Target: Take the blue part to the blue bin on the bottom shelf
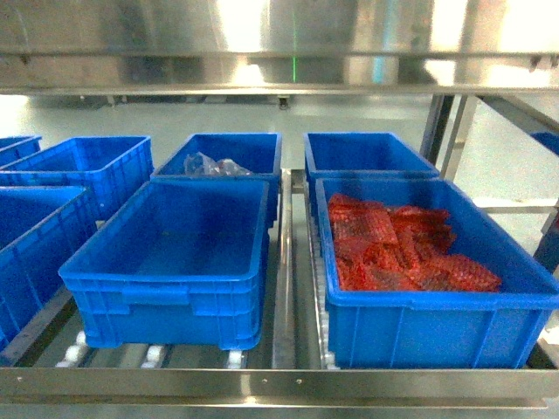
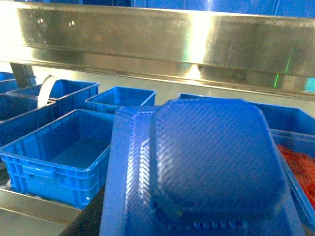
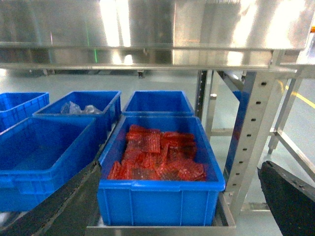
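The blue part [image 2: 206,167], a textured blue plastic tray piece, fills the lower left wrist view close to the camera. My left gripper [image 2: 192,223] is shut on it, and only one dark finger [image 2: 84,220] shows beside its left edge. Beyond the part stands the empty blue bin [image 2: 64,157] on the bottom shelf [image 1: 279,382], also seen front left in the head view as the blue bin [image 1: 175,253]. My right gripper [image 3: 179,169] is open, its dark fingers [image 3: 288,196] wide apart with nothing between them. Neither gripper shows in the head view.
A blue bin of red parts [image 1: 410,253] sits front right on the shelf. Behind are more blue bins, one holding clear plastic bags [image 1: 214,164]. A steel divider [image 1: 284,288] splits the lanes. An upper steel shelf [image 1: 279,70] overhangs. A perforated rack post [image 3: 248,142] stands to the right.
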Robot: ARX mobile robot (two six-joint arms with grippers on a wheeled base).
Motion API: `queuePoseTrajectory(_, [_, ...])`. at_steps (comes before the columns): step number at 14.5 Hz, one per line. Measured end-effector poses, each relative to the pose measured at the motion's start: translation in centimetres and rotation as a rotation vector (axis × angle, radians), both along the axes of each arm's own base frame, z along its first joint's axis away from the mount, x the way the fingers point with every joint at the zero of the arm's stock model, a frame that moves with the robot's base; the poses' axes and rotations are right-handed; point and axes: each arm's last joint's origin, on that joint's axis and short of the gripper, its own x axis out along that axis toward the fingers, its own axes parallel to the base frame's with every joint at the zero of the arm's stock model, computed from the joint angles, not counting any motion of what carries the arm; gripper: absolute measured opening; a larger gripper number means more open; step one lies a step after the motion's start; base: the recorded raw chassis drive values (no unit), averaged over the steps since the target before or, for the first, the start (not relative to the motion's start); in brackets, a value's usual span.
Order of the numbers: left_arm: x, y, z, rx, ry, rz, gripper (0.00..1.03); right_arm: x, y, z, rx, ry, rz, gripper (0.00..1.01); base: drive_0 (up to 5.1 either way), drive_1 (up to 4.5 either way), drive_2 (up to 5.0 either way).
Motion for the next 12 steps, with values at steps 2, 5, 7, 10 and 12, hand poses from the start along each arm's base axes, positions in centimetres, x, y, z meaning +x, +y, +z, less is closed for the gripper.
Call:
queuePoseTrajectory(2, [0.0, 0.0, -0.01, 0.0, 0.001, 0.0, 0.43, 0.0, 0.0, 0.01, 0.0, -0.001, 0.0, 0.98, 0.0, 0.0, 0.0])
queuePoseTrajectory(5, [0.0, 0.0, -0.01, 0.001, 0.001, 0.0, 0.43, 0.0, 0.0, 0.01, 0.001, -0.002, -0.001, 0.98, 0.0, 0.0, 0.0])
queuePoseTrajectory(7, [0.0, 0.0, -0.01, 0.0, 0.001, 0.0, 0.43, 0.0, 0.0, 0.0, 0.001, 0.0, -0.001, 0.98, 0.0, 0.0, 0.0])
queuePoseTrajectory(10, [0.0, 0.0, -0.01, 0.001, 0.001, 0.0, 0.43, 0.0, 0.0, 0.01, 0.001, -0.001, -0.001, 0.98, 0.0, 0.0, 0.0])
queuePoseTrajectory(12, [0.0, 0.0, -0.06, 0.006, 0.006, 0.0, 0.43, 0.0, 0.0, -0.01, 0.0, 0.001, -0.001, 0.98, 0.0, 0.0, 0.0])
